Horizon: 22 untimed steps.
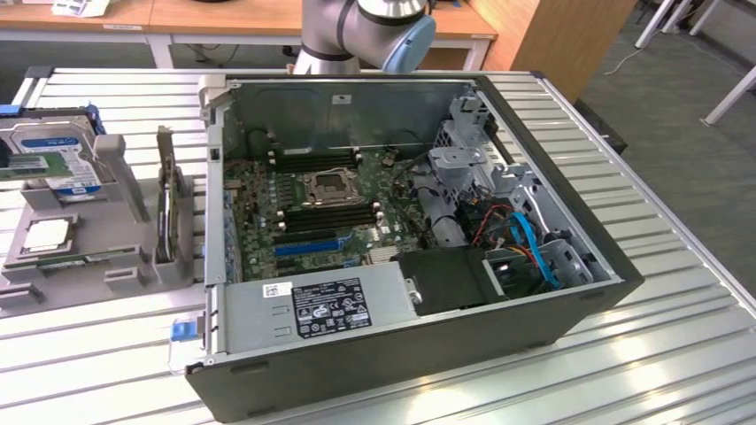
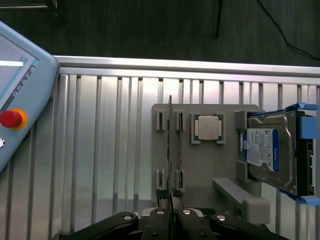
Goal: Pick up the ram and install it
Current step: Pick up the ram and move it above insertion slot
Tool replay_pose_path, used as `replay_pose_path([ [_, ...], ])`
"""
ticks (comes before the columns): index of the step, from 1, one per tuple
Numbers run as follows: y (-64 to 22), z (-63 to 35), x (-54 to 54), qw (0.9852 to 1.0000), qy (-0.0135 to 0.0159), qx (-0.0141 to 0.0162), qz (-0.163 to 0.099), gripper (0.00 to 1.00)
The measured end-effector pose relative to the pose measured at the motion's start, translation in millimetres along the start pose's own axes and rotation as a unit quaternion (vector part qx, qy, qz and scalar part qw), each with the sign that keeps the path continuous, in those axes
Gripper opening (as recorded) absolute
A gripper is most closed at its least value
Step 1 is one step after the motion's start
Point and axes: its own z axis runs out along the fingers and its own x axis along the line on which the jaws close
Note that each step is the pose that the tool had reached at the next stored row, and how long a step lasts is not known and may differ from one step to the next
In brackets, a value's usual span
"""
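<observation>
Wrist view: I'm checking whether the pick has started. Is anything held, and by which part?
Apparently the ram: the fingers are shut on it, and it is raised above its grey holder.

We see a ribbed metal table point(image 1: 661, 354) carrying an open computer case point(image 1: 473, 354) across its middle and right. A grey holder tray point(image 1: 35, 292) sits to the case's left. A small blue piece point(image 1: 181, 329) lies at the case's near-left corner.

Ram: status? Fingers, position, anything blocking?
Fingers shut on ram. Ram picked, held above grey holder. Processor chip beside it, apart.
</observation>
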Motion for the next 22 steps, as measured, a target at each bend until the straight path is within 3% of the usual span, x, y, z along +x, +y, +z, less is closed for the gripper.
replay_pose_path([
  [10, -0.5, -1.7, 0.0, 1.0000, 0.0001, -0.0001, 0.000, 0.12],
  [22, -12.2, -2.1, 0.0, 1.0000, 0.0000, 0.0000, 0.000, 0.12],
])
